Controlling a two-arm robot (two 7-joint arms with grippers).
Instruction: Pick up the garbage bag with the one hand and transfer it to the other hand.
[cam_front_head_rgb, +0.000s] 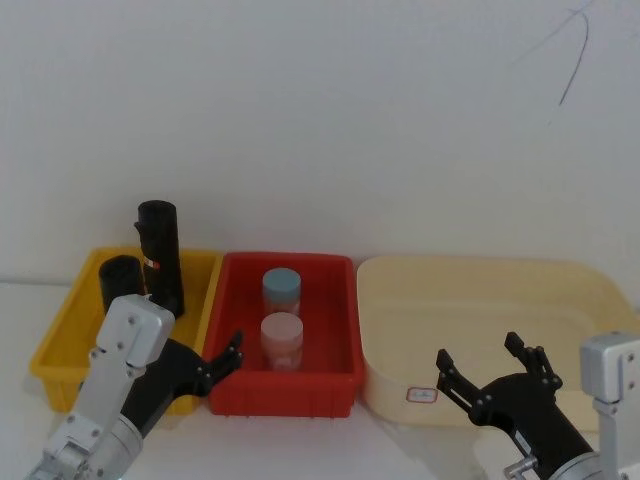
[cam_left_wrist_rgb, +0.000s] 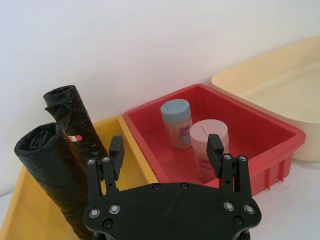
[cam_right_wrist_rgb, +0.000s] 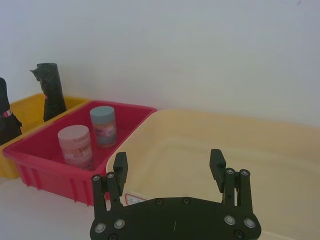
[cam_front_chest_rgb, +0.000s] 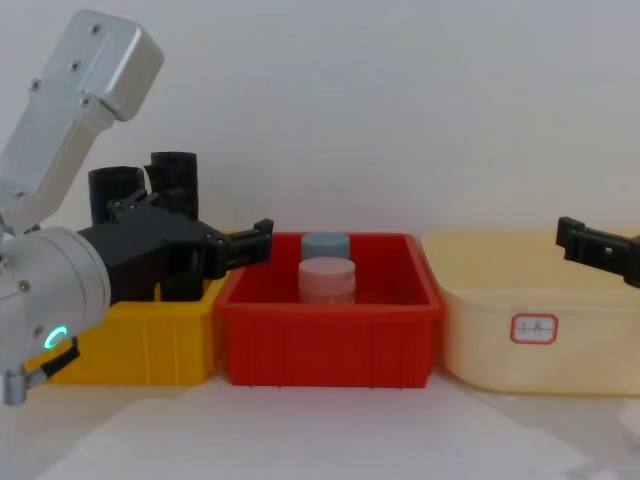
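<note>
Likely light but slippery, the garbage bag (cam_front_head_rgb: 160, 240) suited a mid-height pinch from the nearby wide-spread left gripper (cam_left_wrist_rgb: 166, 147); the right gripper (cam_right_wrist_rgb: 168, 162) gaped too

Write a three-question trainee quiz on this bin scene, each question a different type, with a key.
1. Multiple choice: which bin holds the two black rolls? A red, B yellow, C cream.
2. True or false: the left gripper is shut on a roll.
3. Fill in: the red bin holds ___ jars.
Key: 1 B, the yellow bin. 2 False: it is open and holds nothing. 3 Two, one blue-lidded and one pink-lidded.
</note>
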